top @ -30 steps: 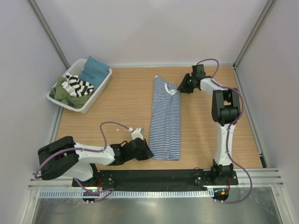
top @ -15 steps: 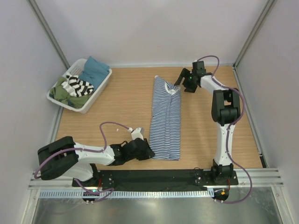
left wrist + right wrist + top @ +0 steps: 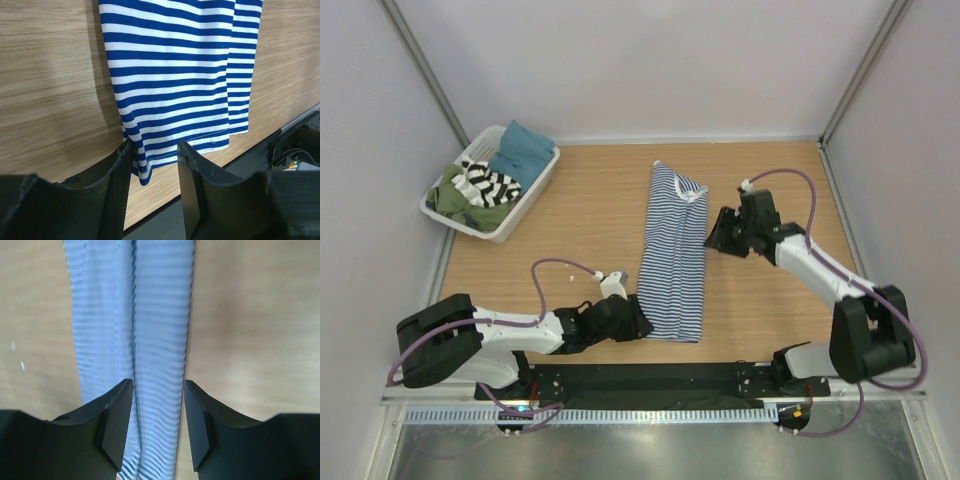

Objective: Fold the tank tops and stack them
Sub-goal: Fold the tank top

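The navy-and-white striped tank top (image 3: pixel 675 260) lies on the table as a long narrow folded strip, collar at the far end. My left gripper (image 3: pixel 640 322) is open at the strip's near left corner. In the left wrist view the hem corner (image 3: pixel 142 170) lies between the open fingers of the left gripper (image 3: pixel 155 147). My right gripper (image 3: pixel 713 232) is open at the strip's right edge, about a third of the way down. In the blurred right wrist view, the right gripper (image 3: pixel 158 385) hangs over the cloth (image 3: pixel 155 315). The black-and-white striped tank top (image 3: pixel 490 182) lies in the basket.
The white slatted basket (image 3: pixel 532 196) stands at the far left and also holds a teal cloth (image 3: pixel 525 148) and a green cloth (image 3: pixel 460 200). Bare wooden table (image 3: pixel 580 220) lies on both sides of the strip. The black base rail (image 3: pixel 295 135) runs along the near edge.
My right gripper left the collar end and moved toward the near side, along the strip's right edge. The left gripper and the tank top have not moved.
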`<state>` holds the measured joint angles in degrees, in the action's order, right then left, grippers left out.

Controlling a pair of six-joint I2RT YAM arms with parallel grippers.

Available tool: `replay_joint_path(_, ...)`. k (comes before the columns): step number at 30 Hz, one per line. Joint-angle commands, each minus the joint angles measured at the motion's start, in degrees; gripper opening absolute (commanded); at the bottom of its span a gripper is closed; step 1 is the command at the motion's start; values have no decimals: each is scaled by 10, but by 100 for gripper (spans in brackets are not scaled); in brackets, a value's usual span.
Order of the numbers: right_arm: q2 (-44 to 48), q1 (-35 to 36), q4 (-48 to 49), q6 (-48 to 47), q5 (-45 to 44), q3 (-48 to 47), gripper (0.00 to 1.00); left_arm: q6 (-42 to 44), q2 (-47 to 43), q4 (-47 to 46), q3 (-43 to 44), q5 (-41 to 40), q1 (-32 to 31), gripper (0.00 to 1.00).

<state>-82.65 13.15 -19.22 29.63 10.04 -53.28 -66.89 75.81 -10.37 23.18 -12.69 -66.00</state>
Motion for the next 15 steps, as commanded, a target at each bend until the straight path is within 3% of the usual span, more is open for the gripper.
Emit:
replay_joint_path(1, 109, 54, -31, 15, -32, 82, 52, 20, -4, 36, 5, -10, -3, 43)
replay_joint_path(5, 202, 107, -95, 35, -40, 160, 54, 30, -6, 35, 8, -5, -3, 43)
replay_joint_path(10, 285, 200, -103, 124, -46, 229, 50, 38, -14, 49, 8, -6, -4, 48)
replay_joint_path(15, 341, 243, -86, 197, -40, 300, 46, 36, -27, 48, -4, -3, -4, 49)
